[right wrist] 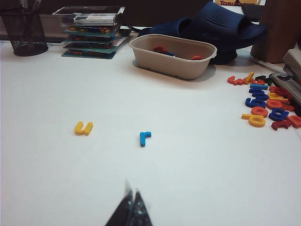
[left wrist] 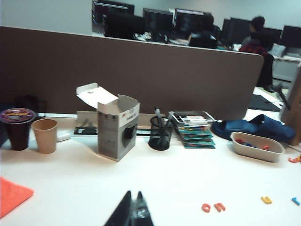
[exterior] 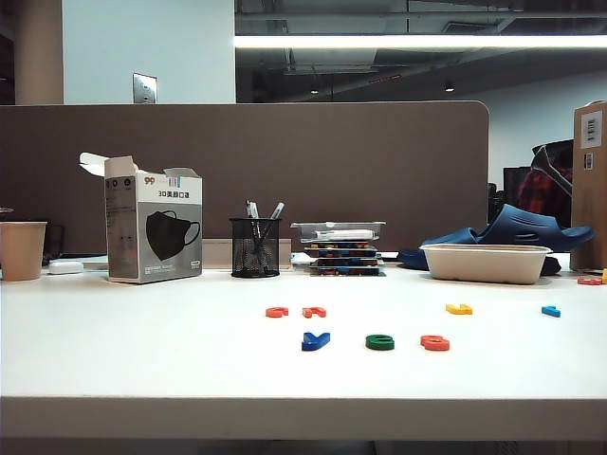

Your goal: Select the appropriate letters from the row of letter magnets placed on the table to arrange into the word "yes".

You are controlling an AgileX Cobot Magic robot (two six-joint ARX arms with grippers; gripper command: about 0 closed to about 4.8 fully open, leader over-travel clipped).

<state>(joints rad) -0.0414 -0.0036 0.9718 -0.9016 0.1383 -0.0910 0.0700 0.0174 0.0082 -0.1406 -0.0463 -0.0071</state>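
On the white table (exterior: 142, 351) three letters lie in a front line: a dark blue "y" (exterior: 316, 340), a green "e" (exterior: 379, 342) and a red "s" (exterior: 435, 342). Behind them lie two orange-red letters (exterior: 295, 311), also in the left wrist view (left wrist: 213, 207), a yellow letter (exterior: 459, 309) (right wrist: 83, 128) (left wrist: 266, 199) and a light-blue letter (exterior: 550, 311) (right wrist: 145, 138) (left wrist: 295, 201). Neither arm shows in the exterior view. My left gripper (left wrist: 133, 194) is shut and empty, well back from the letters. My right gripper (right wrist: 131, 191) is shut and empty above bare table.
Along the back stand a paper cup (exterior: 21, 250), a face-mask box (exterior: 152, 230), a mesh pen holder (exterior: 254, 246), a stack of cases (exterior: 341, 248) and a beige tray (exterior: 486, 263) with letters. Loose letters (right wrist: 268, 103) pile at one side. An orange cloth (left wrist: 11, 194) lies near the left gripper.
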